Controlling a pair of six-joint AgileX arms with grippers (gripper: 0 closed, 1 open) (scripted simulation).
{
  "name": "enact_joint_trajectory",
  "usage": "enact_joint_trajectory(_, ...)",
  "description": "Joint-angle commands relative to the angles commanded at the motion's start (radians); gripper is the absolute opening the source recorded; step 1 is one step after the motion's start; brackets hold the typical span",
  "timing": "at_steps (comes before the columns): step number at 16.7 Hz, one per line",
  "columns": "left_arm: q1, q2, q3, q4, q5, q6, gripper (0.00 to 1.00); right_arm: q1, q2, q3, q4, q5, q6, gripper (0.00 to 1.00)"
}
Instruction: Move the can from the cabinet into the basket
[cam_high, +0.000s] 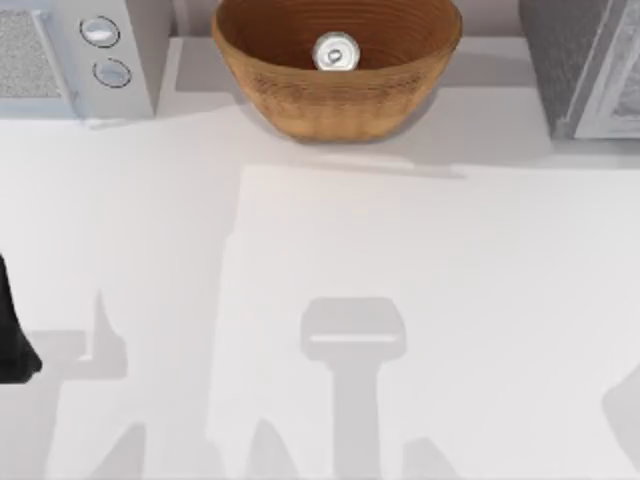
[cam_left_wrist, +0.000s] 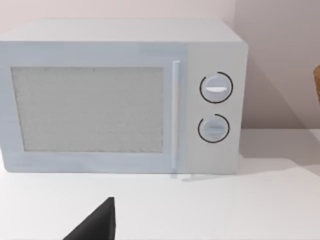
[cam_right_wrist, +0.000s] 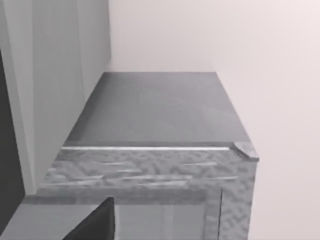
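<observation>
**Inspector:** Where is the can?

**Assistant:** The can (cam_high: 336, 52) stands upright inside the basket (cam_high: 290, 95), on its floor near the middle, silver top with pull tab facing up. Nothing grips it.

**Inspector:** And the basket?

**Assistant:** It sits at the far edge of the table (cam_high: 400, 300), midway along it. I'll place everything else from it.

**Inspector:** The cabinet?

**Assistant:** The cabinet (cam_high: 565, 60) is to the right of the basket, apart from it, grey and speckled, with its white-framed door (cam_high: 625, 95) facing the near side of the table. The right wrist view looks along the cabinet's top (cam_right_wrist: 155, 107) from above.

**Inspector:** Left of the basket?

**Assistant:** A white microwave (cam_high: 110, 50) with two round knobs, also apart from the basket. The left wrist view faces its front (cam_left_wrist: 120, 105) squarely, door shut.

**Inspector:** The arms?

**Assistant:** The left arm (cam_high: 12, 335) is a dark shape at the table's left edge, well apart from the basket and nearer than it. Each wrist view catches a single dark fingertip, left (cam_left_wrist: 97, 222) and right (cam_right_wrist: 97, 222). Whether either gripper's fingers are spread or pressed together, I cannot tell.
</observation>
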Motion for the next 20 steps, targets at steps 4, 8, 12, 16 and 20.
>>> enact_joint_trajectory(4, 0.000, 0.000, 0.000, 0.000, 0.000, 0.000, 1.00, 0.178, 0.006, 0.018, -0.010, 0.178, -0.003, 1.00)
enact_joint_trajectory(8, 0.000, 0.000, 0.000, 0.000, 0.000, 0.000, 1.00, 0.489, 0.010, 0.031, -0.026, 0.490, -0.006, 1.00)
enact_joint_trajectory(12, 0.000, 0.000, 0.000, 0.000, 0.000, 0.000, 1.00, 0.863, 0.000, 0.026, -0.042, 0.864, -0.008, 1.00)
enact_joint_trajectory(16, 0.000, 0.000, 0.000, 0.000, 0.000, 0.000, 1.00, 1.203, -0.022, 0.003, -0.052, 1.203, -0.008, 1.00)
enact_joint_trajectory(20, 0.000, 0.000, 0.000, 0.000, 0.000, 0.000, 1.00, 1.413, -0.044, -0.020, -0.057, 1.412, -0.009, 1.00)
